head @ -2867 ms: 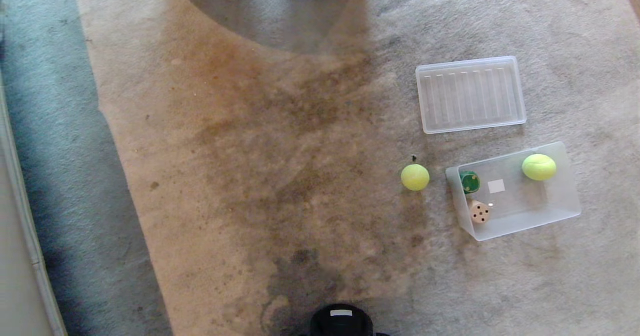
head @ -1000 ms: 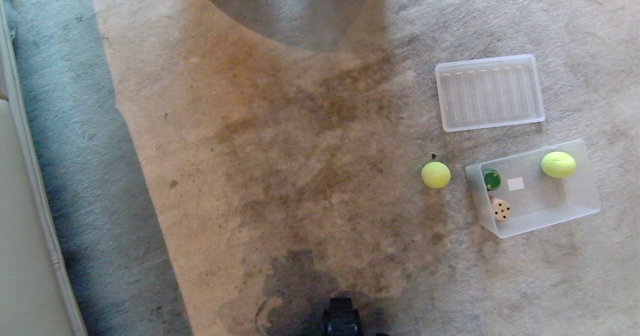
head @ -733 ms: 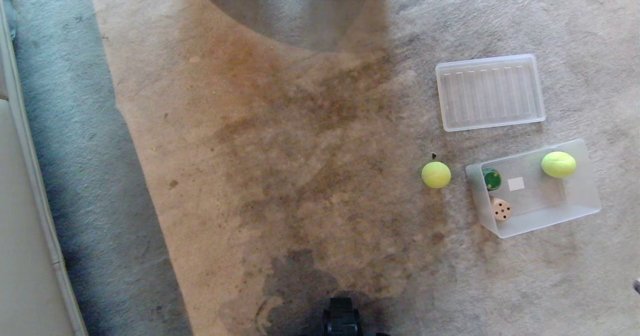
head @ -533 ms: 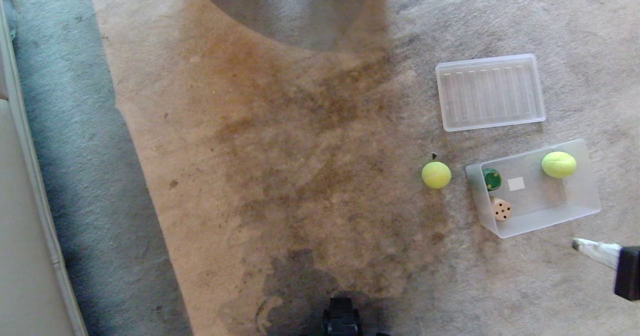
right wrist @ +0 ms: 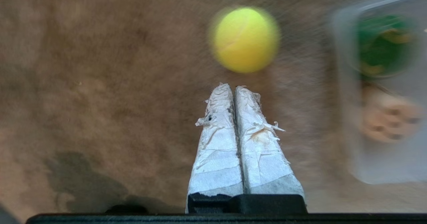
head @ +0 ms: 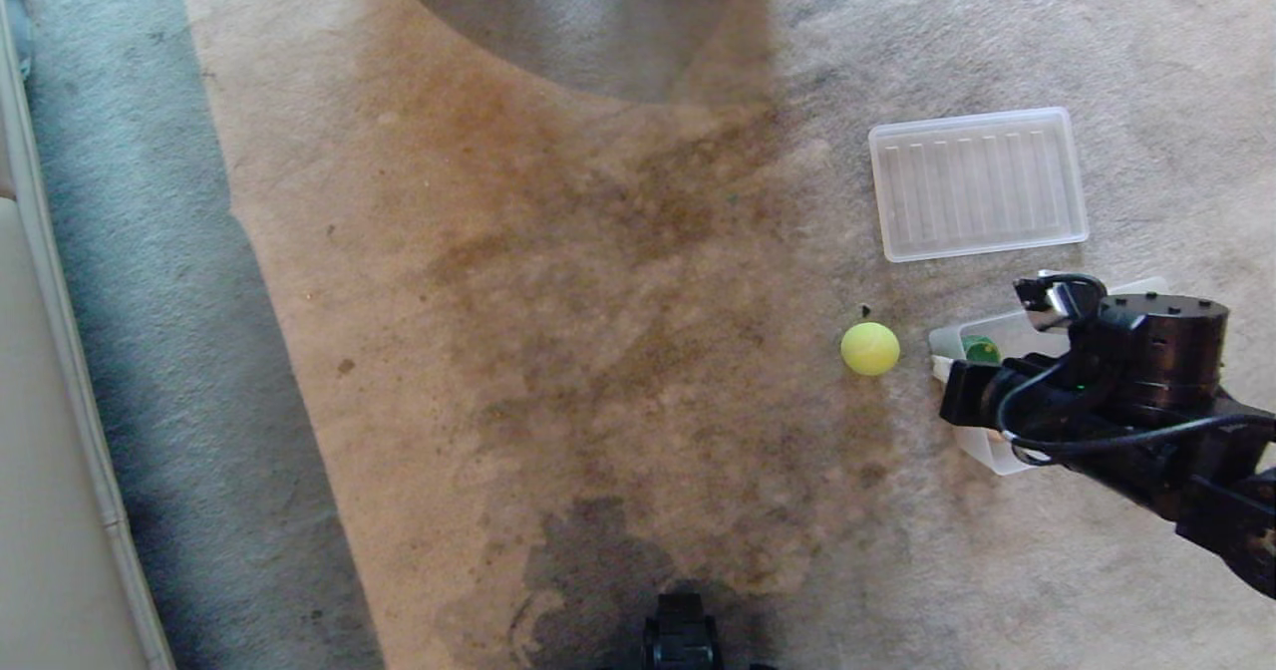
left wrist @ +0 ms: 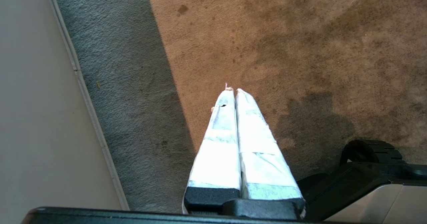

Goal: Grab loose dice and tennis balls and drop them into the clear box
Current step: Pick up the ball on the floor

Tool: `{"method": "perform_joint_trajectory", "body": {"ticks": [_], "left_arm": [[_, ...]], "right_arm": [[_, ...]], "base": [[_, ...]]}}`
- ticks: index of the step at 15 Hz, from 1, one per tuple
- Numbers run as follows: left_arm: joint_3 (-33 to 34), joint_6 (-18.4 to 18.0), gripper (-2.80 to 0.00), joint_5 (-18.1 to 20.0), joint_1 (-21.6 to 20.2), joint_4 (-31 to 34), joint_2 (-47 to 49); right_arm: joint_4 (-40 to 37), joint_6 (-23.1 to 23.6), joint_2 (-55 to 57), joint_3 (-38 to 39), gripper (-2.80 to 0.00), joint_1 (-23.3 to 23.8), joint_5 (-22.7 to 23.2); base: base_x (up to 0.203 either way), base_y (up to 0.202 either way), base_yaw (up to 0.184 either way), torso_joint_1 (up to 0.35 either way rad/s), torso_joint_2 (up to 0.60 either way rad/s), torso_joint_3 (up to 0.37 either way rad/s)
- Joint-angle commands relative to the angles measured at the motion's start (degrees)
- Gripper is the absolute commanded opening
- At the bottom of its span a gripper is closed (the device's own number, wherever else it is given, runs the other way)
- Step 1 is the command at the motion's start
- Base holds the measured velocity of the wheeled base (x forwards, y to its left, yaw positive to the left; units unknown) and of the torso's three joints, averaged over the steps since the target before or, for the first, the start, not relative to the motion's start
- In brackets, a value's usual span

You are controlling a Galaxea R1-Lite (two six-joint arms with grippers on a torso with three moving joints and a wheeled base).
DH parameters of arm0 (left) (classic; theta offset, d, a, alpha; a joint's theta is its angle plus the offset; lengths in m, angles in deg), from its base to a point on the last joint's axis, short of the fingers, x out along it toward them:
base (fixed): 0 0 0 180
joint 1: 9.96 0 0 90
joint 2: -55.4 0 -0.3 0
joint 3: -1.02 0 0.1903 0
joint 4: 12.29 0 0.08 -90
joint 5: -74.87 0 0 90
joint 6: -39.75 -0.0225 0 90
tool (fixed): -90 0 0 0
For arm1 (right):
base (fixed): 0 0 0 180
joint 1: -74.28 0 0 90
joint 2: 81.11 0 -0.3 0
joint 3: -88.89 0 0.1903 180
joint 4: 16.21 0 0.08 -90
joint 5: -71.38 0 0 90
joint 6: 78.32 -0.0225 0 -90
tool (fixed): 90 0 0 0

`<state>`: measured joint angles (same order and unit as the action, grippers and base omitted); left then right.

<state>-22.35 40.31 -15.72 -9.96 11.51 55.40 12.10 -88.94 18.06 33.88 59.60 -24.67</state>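
Loose tennis ball (head: 869, 348) on the carpet (head: 558, 281), just beside the clear box (head: 947, 339), apart from it. Right gripper (right wrist: 234, 88) jaws pressed closed, empty, tips short of the ball and pointing slightly to one side of it. Dark green die (right wrist: 380, 44) and tan die (right wrist: 388, 119) inside the box. Ribbed lid (head: 975, 182) flat on the carpet beyond the box. Left gripper (left wrist: 233, 90) jaws closed, empty, parked over carpet well away. Against half a second earlier: right arm (head: 1136, 391) now across most of the box, hiding the second ball; ball, box and lid unmoved.
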Motion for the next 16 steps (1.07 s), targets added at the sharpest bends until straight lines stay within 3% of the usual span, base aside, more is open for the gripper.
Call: {"method": "perform_joint_trajectory", "body": {"ticks": [1,2,3,4,5,8,11,16], "left_arm": [[0.09,0.05,-2.8,-0.03,0.0,0.0,0.0],[0.0,0.05,-2.8,-0.03,0.0,0.0,0.0],[0.09,0.05,-2.8,-0.03,0.0,0.0,0.0],[0.09,0.05,-2.8,-0.03,0.0,0.0,0.0],[0.02,0.05,-2.8,-0.03,0.0,0.0,0.0],[0.04,0.01,-2.8,-0.03,0.0,0.0,0.0],[0.0,0.05,-2.8,-0.03,0.0,0.0,0.0],[0.09,0.05,-2.8,-0.03,0.0,0.0,0.0]], "right_arm": [[1.46,-0.74,8.43,-3.44,-2.8,-2.74,-0.49],[1.93,-0.82,8.65,-3.65,-2.8,-2.87,-0.47],[3.65,-0.45,10.33,-4.15,-1.17,-2.94,-0.25],[5.26,0.16,11.39,-4.66,0.0,-2.99,-0.03],[5.19,0.93,11.67,-4.71,0.0,-2.92,-0.18],[5.91,12.62,13.64,-4.99,0.0,-2.64,-2.03],[5.92,19.07,12.92,-6.93,0.0,-0.28,-2.03],[8.93,23.69,14.85,-7.95,0.0,0.76,-2.04]], "base": [[0.0,0.0,0.0,0.0,0.0,0.0],[0.0,0.0,0.0,0.0,0.0,0.0],[0.0,0.0,0.0,0.0,0.0,0.0],[0.0,0.0,0.0,0.0,0.0,0.0],[0.0,0.0,0.0,0.0,0.0,0.0],[0.0,0.0,0.0,0.0,0.0,0.0],[0.0,0.0,0.0,0.0,0.0,0.0],[0.0,0.0,0.0,0.0,0.0,0.0]]}}
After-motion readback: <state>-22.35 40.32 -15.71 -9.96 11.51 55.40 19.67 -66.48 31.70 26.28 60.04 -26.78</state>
